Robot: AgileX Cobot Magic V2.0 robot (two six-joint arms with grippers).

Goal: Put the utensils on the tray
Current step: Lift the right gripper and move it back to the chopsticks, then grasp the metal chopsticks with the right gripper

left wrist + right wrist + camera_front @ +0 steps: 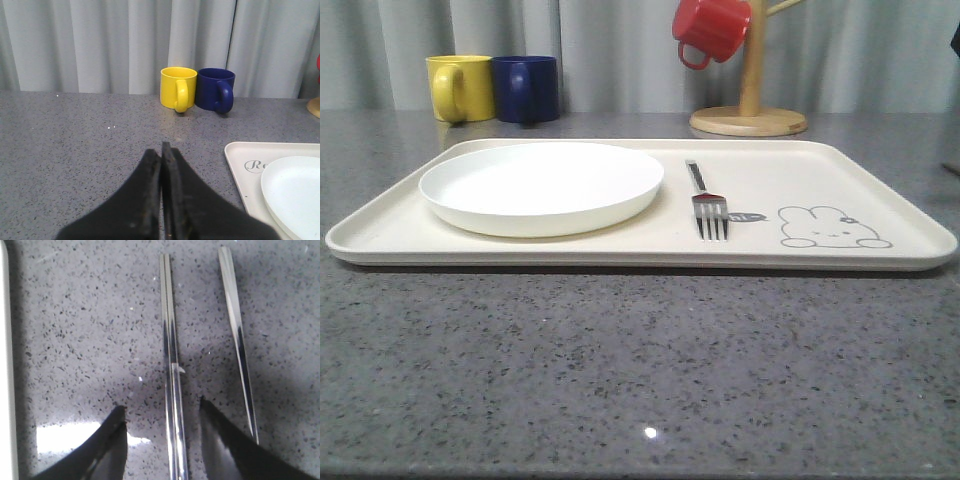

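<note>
The right gripper hangs spread, straddling the chopsticks, whose long axis runs 12 to 6 between its fingers. The left gripper is clenched, empty.

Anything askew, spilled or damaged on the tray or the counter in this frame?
Nothing stands out. The fork lies flat on the tray beside the white plate. The chopsticks lie together on the counter between the open right gripper's fingers, with another slim utensil handle alongside. No spills or damage visible.
</note>
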